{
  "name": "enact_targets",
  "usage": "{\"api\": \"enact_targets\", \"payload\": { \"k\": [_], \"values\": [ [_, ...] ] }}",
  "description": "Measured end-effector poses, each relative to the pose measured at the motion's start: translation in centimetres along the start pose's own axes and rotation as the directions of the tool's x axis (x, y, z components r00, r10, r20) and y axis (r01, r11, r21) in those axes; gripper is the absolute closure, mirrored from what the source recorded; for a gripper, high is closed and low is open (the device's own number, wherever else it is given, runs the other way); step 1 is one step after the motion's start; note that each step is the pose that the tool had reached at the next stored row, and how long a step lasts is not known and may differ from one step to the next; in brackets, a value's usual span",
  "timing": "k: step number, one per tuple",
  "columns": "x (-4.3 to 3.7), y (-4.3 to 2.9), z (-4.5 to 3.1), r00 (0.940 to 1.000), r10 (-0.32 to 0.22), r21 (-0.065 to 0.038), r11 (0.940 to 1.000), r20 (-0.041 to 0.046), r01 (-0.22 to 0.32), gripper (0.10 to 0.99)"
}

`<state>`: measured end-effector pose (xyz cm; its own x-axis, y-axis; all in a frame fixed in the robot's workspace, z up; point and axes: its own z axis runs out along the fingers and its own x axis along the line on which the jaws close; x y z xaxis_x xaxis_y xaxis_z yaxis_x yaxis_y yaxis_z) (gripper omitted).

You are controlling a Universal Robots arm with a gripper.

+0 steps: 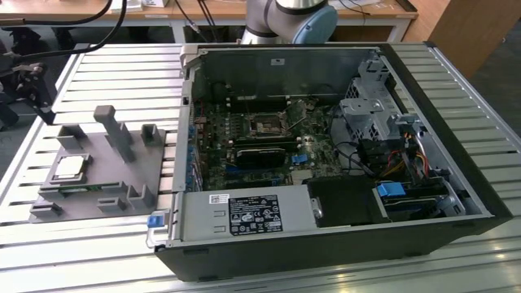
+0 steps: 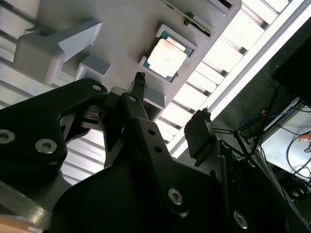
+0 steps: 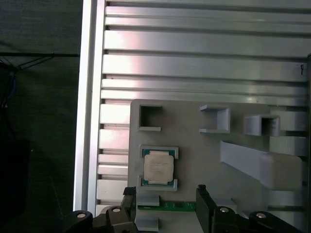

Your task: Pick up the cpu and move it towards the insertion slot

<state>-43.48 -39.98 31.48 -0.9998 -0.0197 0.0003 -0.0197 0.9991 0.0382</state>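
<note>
Parted jaws face the square cpu [image 3: 158,168], lying flat, metal top upward.

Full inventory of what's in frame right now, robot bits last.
cpu: 1, silvery-white, seated in a fixture pocket
fixture: 1, grey, on the table, exterior view's left
memory strip: 1, green, on the fixture beside the cpu
computer case: 1, black, open, exterior view's right
motherboard: 1, dark green, inside the case
table: 1, silver, slatted, under everything
arm: 1, grey and blue, beyond the case
tool: 1, black, open, empty, over the fixture near the cpu
</note>
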Motion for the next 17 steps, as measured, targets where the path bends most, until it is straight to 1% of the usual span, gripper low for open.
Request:
{"api": "enact_targets", "payload": {
  "k": [7, 8, 17],
  "values": [
    [0.11, -0.08, 0.44, 1.0000, 0.000, 0.000, 1.0000, 0.0000, 0.000, 0.475],
    [0.14, -0.09, 0.50, 1.0000, 0.000, 0.000, 1.0000, 0.0000, 0.000, 0.412],
    [0.32, -0.15, 1.23, 1.0000, 0.000, 0.000, 1.0000, 0.0001, 0.000, 0.412]
  ]
}}
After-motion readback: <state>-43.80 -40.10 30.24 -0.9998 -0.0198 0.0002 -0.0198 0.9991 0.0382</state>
